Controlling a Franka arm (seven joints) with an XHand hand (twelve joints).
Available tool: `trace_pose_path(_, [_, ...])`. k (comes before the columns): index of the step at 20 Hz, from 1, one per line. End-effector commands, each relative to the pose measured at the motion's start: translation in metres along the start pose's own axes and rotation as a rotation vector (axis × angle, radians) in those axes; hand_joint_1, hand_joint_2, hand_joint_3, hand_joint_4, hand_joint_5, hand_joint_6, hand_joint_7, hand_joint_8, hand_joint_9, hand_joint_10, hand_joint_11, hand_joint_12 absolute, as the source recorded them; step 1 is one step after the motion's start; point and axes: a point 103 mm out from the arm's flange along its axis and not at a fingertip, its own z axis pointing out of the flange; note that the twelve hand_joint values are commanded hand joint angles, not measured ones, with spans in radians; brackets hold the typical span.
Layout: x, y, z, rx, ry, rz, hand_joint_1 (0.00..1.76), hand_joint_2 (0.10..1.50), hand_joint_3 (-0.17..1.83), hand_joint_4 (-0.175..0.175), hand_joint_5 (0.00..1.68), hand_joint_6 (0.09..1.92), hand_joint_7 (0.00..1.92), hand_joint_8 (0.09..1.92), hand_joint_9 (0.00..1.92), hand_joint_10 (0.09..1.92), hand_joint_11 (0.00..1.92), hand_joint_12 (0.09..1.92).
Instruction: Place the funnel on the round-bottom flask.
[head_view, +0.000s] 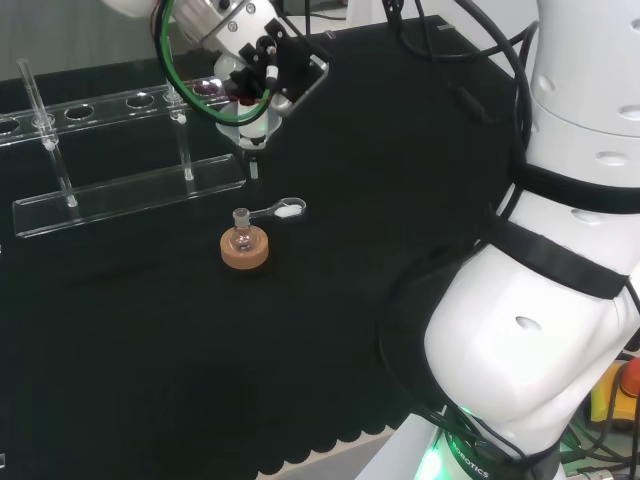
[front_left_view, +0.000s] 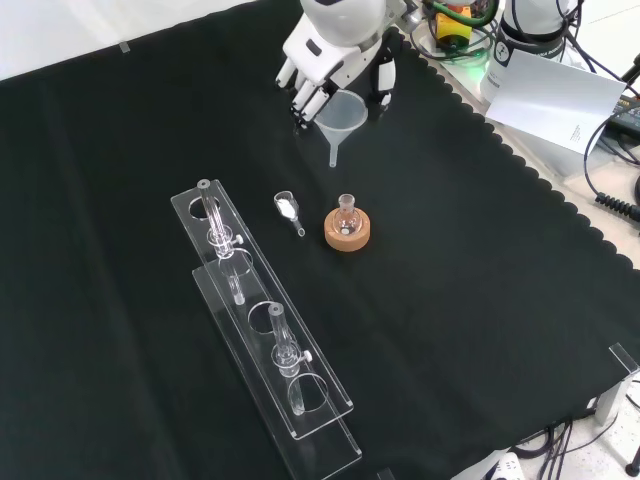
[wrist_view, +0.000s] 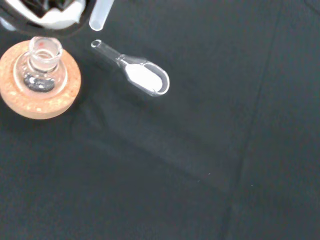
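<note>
In the front view I see the clear tube rack (front_left_view: 270, 340) nearest me, running from lower centre up toward the middle left. Beyond it, at frame centre, the round-bottom flask (front_left_view: 346, 218) sits upright on its cork ring (front_left_view: 347, 231), with a small glass scoop (front_left_view: 288, 210) of white powder just to its left, apart from it. Farthest, at top centre, my hand (front_left_view: 325, 62) has its fingers curled around the funnel (front_left_view: 342, 118), stem pointing down, held above the cloth and short of the flask.
</note>
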Motion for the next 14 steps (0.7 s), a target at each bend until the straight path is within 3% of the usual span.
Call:
trace_pose_path(1, [0.020,0.001,0.007,0.020,-0.005,-0.017,0.91,0.70,0.64,0.012,0.68,0.82,0.77,0.83,1.01,0.56,0.58,1.22])
trace_pose_path(14, [0.046,0.006,0.005,0.034,-0.016,-0.040,0.92,0.70,0.65,0.012,0.68,0.82,0.77,0.83,1.02,0.55,0.59,1.21])
